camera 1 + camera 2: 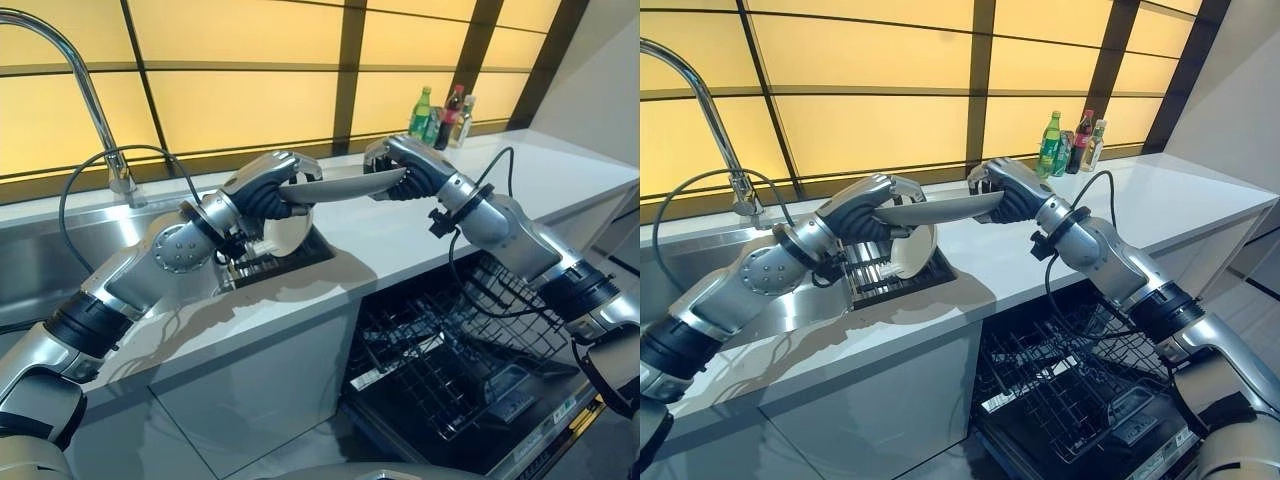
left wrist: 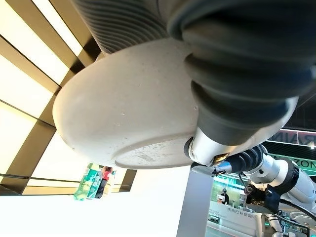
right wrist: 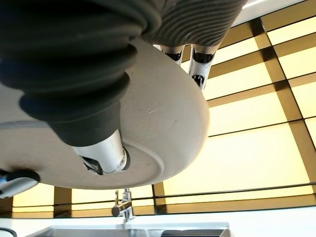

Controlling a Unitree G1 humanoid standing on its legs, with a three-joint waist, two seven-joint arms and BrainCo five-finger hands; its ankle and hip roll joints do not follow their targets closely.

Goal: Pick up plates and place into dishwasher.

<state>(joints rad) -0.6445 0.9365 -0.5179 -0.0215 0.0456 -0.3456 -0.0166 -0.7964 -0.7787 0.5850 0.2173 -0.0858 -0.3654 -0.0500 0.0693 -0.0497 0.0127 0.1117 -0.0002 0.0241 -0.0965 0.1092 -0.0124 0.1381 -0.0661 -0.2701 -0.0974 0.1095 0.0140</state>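
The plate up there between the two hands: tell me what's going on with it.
The plate is held roughly level above the countertop, gripped at opposite edges by the left hand and the right hand, which looks like a handover. Another plate stands in the drying rack beside the sink. The dishwasher below the counter is open with its wire rack pulled out, and I see no plates in it yet.

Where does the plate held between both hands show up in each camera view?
Left eye: plate upper centre, between left hand and right hand.
Right eye: upper centre, above counter.
Left wrist: underside, centre.
Right wrist: underside, centre.
Shared landmark: yellow wall panels.
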